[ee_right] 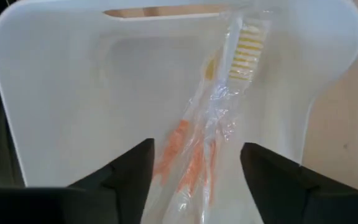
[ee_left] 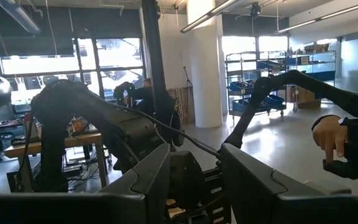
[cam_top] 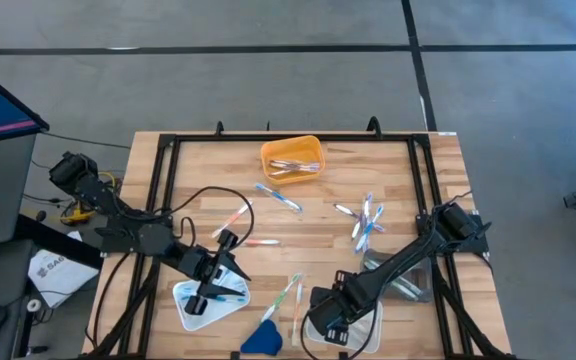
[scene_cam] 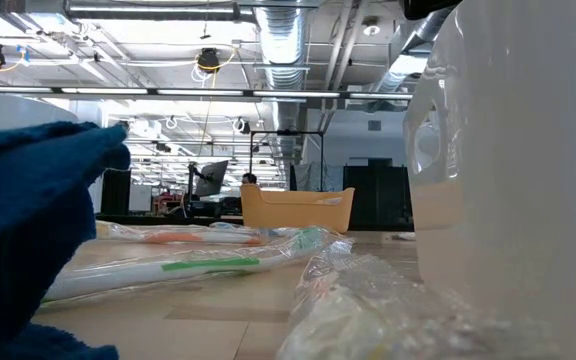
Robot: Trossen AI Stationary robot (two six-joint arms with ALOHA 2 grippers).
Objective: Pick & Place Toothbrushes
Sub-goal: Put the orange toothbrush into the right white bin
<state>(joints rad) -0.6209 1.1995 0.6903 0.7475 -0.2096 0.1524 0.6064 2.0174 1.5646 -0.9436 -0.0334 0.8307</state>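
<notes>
Toothbrush (ee_right: 199,134), orange, sealed in crinkly slick wrap, lies in the white tray (ee_right: 55,93) at the worktop's five o'clock: light and stiff, best pinched mid-handle. The right hand (ee_right: 197,180) hangs over it, fingers spread, holding nothing. At seven o'clock, the left hand (cam_top: 211,290) waits part-open over another tray; more toothbrushes scattered beyond.

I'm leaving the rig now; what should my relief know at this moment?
Right pincer: open above the right white tray, a wrapped orange toothbrush lying in it between the fingers.
Left pincer: over the left white tray, which holds a blue brush; grip unclear.
Orange bin: several brushes inside.
Left: loose brushes mid-table, a cluster to the right, two between the trays.
</notes>
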